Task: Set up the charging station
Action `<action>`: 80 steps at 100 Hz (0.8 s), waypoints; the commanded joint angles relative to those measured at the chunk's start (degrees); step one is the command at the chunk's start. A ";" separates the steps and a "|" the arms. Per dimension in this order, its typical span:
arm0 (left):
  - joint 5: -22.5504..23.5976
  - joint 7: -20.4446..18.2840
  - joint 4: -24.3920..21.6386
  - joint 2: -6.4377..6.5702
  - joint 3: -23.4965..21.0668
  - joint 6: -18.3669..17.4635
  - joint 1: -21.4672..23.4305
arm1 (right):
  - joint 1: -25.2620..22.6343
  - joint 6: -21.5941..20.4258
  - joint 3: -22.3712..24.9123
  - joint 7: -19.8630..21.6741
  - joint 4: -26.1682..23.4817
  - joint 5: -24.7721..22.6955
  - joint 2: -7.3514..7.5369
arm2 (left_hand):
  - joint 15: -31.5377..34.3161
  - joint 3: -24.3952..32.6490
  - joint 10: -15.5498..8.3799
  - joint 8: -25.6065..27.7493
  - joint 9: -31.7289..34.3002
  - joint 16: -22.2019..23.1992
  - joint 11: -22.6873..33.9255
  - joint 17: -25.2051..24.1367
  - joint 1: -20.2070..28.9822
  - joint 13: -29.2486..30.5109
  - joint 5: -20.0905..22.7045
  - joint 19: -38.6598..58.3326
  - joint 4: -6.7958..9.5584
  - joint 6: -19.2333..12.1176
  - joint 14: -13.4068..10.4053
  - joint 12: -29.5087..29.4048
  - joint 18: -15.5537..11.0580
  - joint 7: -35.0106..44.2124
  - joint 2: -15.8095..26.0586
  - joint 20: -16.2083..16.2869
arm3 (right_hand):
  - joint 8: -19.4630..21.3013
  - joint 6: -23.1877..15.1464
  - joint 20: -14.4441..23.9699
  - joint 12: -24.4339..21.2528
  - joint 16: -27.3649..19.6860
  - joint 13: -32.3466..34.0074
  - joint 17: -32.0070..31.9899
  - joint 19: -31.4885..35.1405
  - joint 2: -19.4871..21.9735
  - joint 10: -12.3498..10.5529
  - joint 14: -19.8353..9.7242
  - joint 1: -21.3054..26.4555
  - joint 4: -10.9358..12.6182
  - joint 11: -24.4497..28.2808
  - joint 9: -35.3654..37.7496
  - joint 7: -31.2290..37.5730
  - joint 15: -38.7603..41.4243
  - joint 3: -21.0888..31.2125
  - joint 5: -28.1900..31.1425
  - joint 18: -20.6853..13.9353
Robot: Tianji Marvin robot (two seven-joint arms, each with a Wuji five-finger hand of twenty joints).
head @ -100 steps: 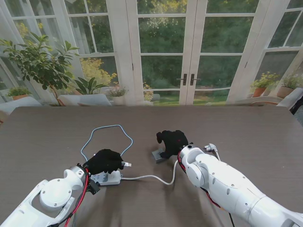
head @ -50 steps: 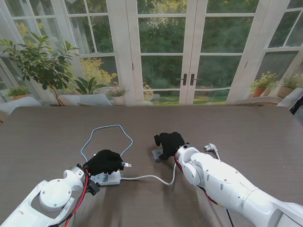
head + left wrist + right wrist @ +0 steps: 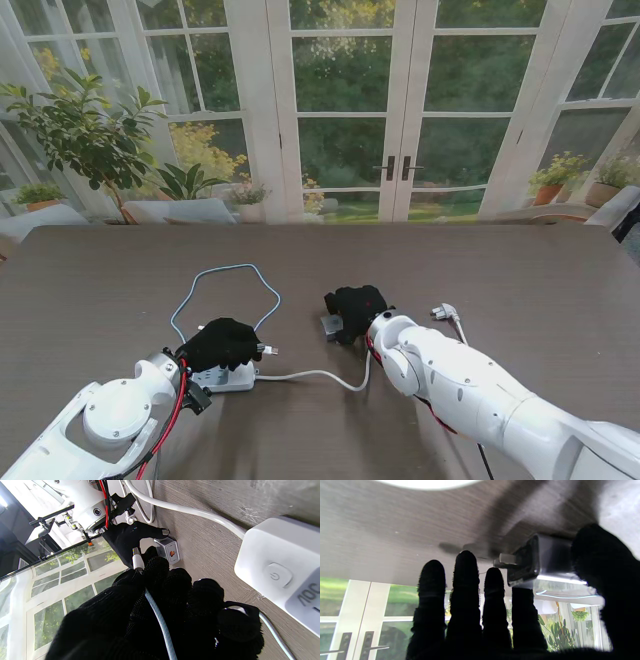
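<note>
Charger (image 3: 331, 326) lies flat on wood table (image 3: 520, 280), prongs facing right; right hand (image 3: 358, 308) clamps it, left hand (image 3: 222, 342) grips cable (image 3: 225, 270).

Matt woodgrain table (image 3: 520, 270), glossy plastic pwr strip (image 3: 282, 567)

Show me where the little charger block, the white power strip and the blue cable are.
Charger block (image 3: 170, 551): left wrist view, its labelled face.
White power strip (image 3: 280, 572): left wrist view, top by the button.
Blue cable (image 3: 225, 270): stand view, top of the loop.

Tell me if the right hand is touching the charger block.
Touching. The right wrist view shows the thumb pressed against the charger block with a finger under it; in the stand view the right hand covers part of it.
</note>
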 commanded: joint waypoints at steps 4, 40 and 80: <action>-0.33 -1.13 -0.34 -0.20 0.03 0.29 0.22 | 0.00 -0.57 -0.68 -0.78 1.57 0.12 -0.90 | 2.08 1.01 -0.01 1.21 0.74 0.46 0.62 0.95 5.75 0.91 1.10 3.31 2.78 -3.43 1.93 -0.72 0.42 2.13 2.28 1.15 | 2.17 -3.06 0.41 2.27 -34.56 2.21 0.87 3.71 -3.34 -1.59 -0.80 0.99 -1.27 2.80 1.78 -11.56 2.42 2.38 2.20 -1.40; -0.75 -1.15 -0.59 -0.26 0.06 0.93 0.42 | 0.52 -3.12 -2.25 -6.05 7.04 0.97 -2.94 | 2.02 0.20 0.28 0.92 0.94 0.40 0.66 1.02 6.08 0.96 1.00 3.25 3.01 -2.89 2.30 -0.94 0.85 1.44 2.71 1.27 | -4.17 -15.47 -2.08 6.58 -34.83 7.27 2.79 5.23 -1.98 -4.31 -1.51 7.32 -10.27 3.53 16.50 -2.76 1.68 1.82 15.99 -0.81; -1.50 -1.56 -0.79 -0.27 0.25 1.79 0.38 | 0.94 -6.14 -3.11 -8.76 10.36 1.61 -3.84 | 1.90 -1.30 0.67 0.76 0.97 0.37 0.56 0.86 6.64 0.89 0.95 2.95 3.40 -2.47 2.83 -1.14 1.48 0.57 3.32 1.51 | -7.84 -16.06 -3.11 8.61 -33.13 15.37 7.60 7.34 4.05 -4.97 -1.83 10.49 -10.78 1.24 27.88 6.05 3.20 2.89 22.01 -2.18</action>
